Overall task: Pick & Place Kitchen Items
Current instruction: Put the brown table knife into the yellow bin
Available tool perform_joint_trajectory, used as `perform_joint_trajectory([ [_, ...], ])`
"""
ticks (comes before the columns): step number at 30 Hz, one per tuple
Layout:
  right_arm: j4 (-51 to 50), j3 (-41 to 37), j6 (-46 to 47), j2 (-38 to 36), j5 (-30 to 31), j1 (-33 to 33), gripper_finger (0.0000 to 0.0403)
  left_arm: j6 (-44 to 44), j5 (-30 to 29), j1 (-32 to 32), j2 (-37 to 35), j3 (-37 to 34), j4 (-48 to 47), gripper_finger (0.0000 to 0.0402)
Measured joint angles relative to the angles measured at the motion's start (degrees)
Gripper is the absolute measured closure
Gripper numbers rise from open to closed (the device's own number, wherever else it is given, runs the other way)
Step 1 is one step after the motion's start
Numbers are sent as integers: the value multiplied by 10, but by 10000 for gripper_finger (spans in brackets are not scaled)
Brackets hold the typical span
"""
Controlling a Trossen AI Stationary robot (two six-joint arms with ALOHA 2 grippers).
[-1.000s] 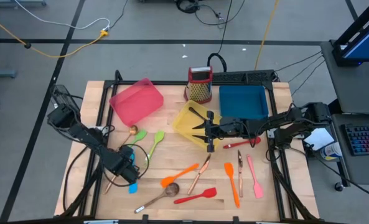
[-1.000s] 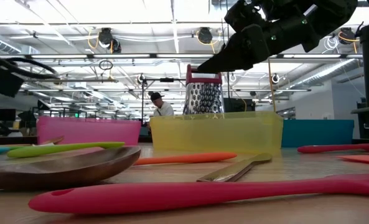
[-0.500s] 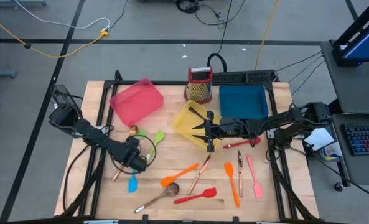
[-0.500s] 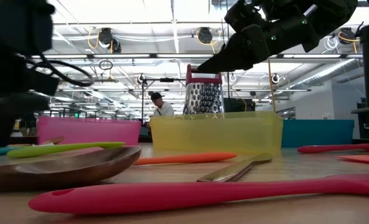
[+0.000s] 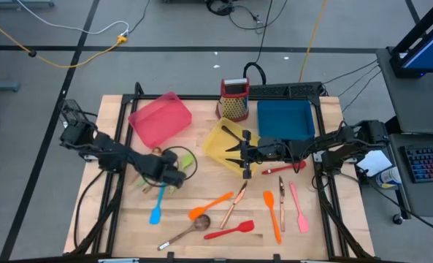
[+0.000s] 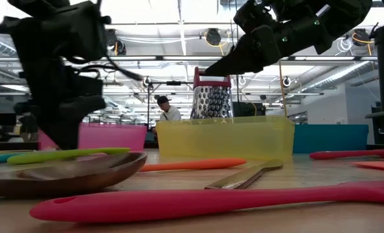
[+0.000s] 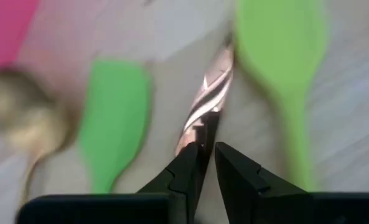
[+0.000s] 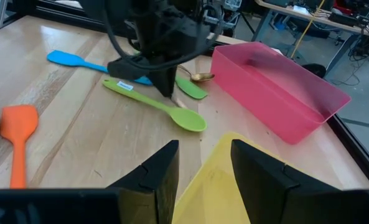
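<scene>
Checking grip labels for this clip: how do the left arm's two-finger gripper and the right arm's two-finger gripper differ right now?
The left gripper is shut on a slim copper-coloured cutlery piece; the right gripper is open and holds nothing. The left gripper hangs over two green silicone utensils; the right gripper hovers above the yellow rectangular tray. Both are dark and two-fingered.

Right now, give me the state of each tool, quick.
Left tool: shut on a copper-coloured utensil, above the green spatulas.
Right tool: open, holding nothing, over the yellow tray.
</scene>
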Motion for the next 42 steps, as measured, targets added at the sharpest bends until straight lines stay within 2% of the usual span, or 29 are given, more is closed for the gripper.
perform_joint_trajectory([
  [5, 0, 0, 0, 0, 0, 0, 264, 59, -10, 35, 0, 0, 49, 339],
  [15, 0, 0, 0, 0, 0, 0, 264, 137, -8, 72, -6, 0, 68, 339],
  [20, 0, 0, 0, 0, 0, 0, 264, 143, -12, 45, -52, 2, 60, 339],
  [28, -4, 0, 7, 0, 0, 0, 264, 162, -108, -34, -162, 2, 22, 339],
  [37, -4, 0, 13, 0, 0, 0, 264, 110, -128, -104, -173, 2, -62, 339],
  [42, -4, 0, 13, 0, 1, 0, 264, 131, -131, -124, -177, 2, -91, 339],
])
